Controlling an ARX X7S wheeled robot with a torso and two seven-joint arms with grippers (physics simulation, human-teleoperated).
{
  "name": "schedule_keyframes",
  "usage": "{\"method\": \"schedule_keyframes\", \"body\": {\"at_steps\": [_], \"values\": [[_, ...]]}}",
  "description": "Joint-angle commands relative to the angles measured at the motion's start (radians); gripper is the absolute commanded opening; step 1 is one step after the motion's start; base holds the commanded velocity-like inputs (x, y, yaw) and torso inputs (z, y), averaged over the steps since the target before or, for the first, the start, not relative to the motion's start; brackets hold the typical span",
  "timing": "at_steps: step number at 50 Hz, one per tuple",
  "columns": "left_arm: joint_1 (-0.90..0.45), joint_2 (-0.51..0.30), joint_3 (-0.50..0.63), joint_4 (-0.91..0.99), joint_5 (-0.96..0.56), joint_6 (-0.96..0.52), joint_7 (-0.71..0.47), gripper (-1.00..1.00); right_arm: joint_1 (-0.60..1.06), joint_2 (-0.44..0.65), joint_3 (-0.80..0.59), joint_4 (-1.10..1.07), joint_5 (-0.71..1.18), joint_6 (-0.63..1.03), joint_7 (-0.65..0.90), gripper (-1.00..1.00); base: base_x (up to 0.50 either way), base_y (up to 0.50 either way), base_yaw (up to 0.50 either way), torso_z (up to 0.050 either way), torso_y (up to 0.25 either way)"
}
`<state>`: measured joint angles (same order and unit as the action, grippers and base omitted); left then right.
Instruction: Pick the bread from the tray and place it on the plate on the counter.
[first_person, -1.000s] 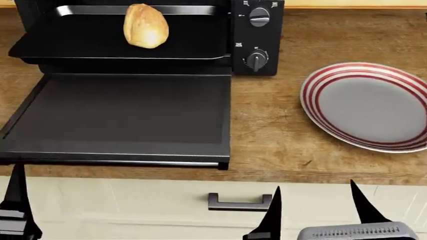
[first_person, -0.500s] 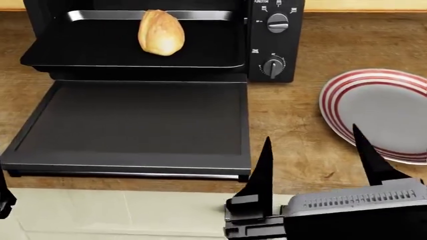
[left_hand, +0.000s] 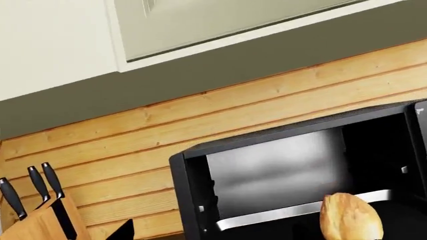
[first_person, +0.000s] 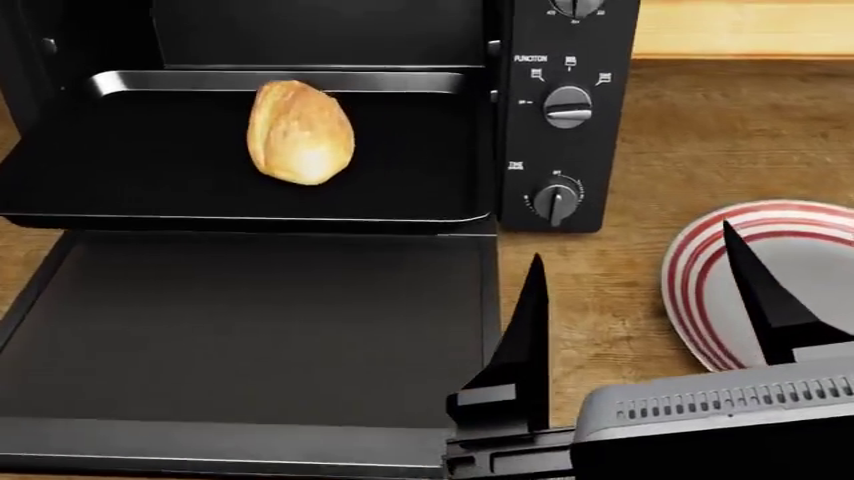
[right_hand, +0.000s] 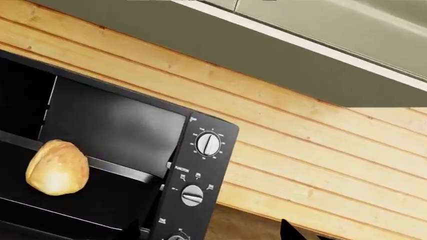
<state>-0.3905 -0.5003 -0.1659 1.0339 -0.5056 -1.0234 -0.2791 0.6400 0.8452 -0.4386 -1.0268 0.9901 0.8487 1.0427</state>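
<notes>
The bread (first_person: 302, 132) lies on the black tray (first_person: 400, 190) in the upper left of the head view, inside the open oven (first_person: 567, 110), whose door (first_person: 254, 330) is folded down flat below it. The right gripper (first_person: 641, 300) sits at the lower right, its two dark fingers (first_person: 527, 340) spread apart and empty, one over the door's edge, the other over the striped plate (first_person: 694, 270) on the wooden counter (first_person: 721, 130). The left gripper's state cannot be told.
</notes>
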Motion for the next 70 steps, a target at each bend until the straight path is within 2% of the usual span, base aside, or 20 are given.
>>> {"method": "schedule_keyframes", "body": {"at_steps": [1,20,22,26,31,47,62,70], "values": [[-0.035,-0.081,0.008,0.01,-0.14,0.003,-0.12,1.0,0.019,0.049,-0.03,0.001,0.047,-0.04,0.049,1.0,0.37,0.0,0.0,0.05,0.012],[-0.005,-0.228,0.036,0.006,-0.334,0.117,-0.307,1.0,0.013,0.056,-0.061,0.014,0.031,-0.072,0.044,1.0,0.36,0.0,0.0,0.05,0.014],[-0.008,-0.226,0.008,0.005,-0.386,0.115,-0.339,1.0,0.004,0.058,-0.051,0.036,0.056,-0.088,0.036,1.0,0.08,0.0,0.0,0.018,0.0],[-0.014,-0.238,0.023,0.003,-0.406,0.12,-0.358,1.0,0.062,0.056,-0.059,0.067,0.08,-0.044,0.027,1.0,0.0,0.0,0.0,0.0,0.0],[-0.014,-0.256,0.001,0.001,-0.475,0.12,-0.397,1.0,0.111,0.052,-0.028,0.133,0.137,-0.077,-0.052,1.0,0.0,0.0,0.0,0.0,0.0],[-0.005,-0.282,0.027,-0.015,-0.479,0.151,-0.425,1.0,0.205,-0.009,-0.069,0.184,0.178,-0.057,-0.176,1.0,0.0,0.0,0.0,0.0,0.0],[0.037,-0.291,0.055,-0.028,-0.424,0.193,-0.414,1.0,0.198,-0.053,-0.102,0.249,0.205,-0.08,-0.286,1.0,0.0,0.0,0.0,0.0,0.0],[0.038,-0.301,0.07,-0.026,-0.413,0.199,-0.423,1.0,0.223,-0.069,-0.09,0.274,0.285,-0.091,-0.327,1.0,0.0,0.0,0.0,0.0,0.0]]}}
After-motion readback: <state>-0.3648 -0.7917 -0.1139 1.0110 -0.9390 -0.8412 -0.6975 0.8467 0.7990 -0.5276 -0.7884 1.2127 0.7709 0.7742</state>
